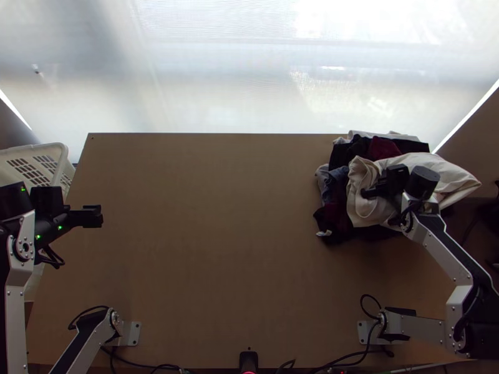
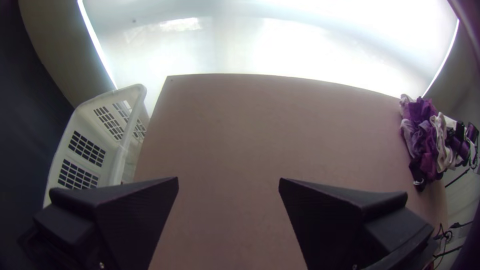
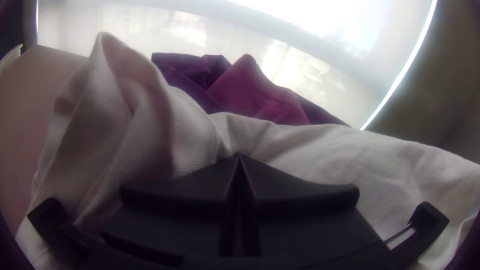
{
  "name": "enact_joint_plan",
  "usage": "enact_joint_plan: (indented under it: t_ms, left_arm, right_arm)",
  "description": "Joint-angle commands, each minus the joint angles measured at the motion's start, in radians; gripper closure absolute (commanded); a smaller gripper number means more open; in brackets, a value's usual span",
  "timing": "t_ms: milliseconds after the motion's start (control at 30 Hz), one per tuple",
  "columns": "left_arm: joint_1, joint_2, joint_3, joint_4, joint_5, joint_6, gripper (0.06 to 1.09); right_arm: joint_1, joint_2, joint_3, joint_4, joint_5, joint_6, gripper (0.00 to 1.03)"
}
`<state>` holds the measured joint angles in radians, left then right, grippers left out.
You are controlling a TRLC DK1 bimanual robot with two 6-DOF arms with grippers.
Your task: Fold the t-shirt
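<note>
My right hand (image 3: pixel 239 157) has its fingers pressed together on the cream cloth (image 3: pixel 350 155), creases running in to the tips; I read that as a pinch, though I can't tell how deep it bites. I take this cloth for the t-shirt; it lies bunched on top of the pile of clothes (image 1: pixel 337 209) at the worktop's (image 1: pixel 218 249) far right corner. If the pinch has only a shallow ridge, the shirt could slip out as I lift. Tucked against it is burgundy cloth (image 3: pixel 260 95), and a low, fast drag could bring that along or tip garments over the edge. Across the worktop, my left hand (image 2: pixel 228 179) is spread, holding nothing, near the white basket (image 2: pixel 134 90); swinging it outward too low could knock the basket's rim.
</note>
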<state>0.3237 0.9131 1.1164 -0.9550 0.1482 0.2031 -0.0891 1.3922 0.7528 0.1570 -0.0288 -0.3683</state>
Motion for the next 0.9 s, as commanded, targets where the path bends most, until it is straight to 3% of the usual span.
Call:
enact_joint_plan:
  t_ms: [0,167,267,367,867]
  left_arm:
    - [0.017,-0.008,-0.01,0.007,-0.002,0.012,0.11]
    - [0.025,-0.014,0.0,0.007,-0.001,0.013,0.11]
    - [0.023,-0.017,0.008,0.005,-0.001,0.009,0.11]
    - [0.018,-0.022,0.011,0.004,0.001,0.005,0.11]
    - [0.005,-0.08,0.02,-0.041,0.001,0.005,0.11]
  right_arm:
    - [0.022,0.039,-0.059,0.053,0.02,-0.029,1.0]
    - [0.015,0.024,-0.02,0.087,0.026,-0.057,0.97]
    - [0.015,-0.015,0.017,0.049,0.04,-0.08,0.67]
    - [0.015,-0.068,0.039,0.016,0.046,-0.087,0.03]
    - [0.011,-0.374,0.168,-0.18,0.046,-0.084,0.04]
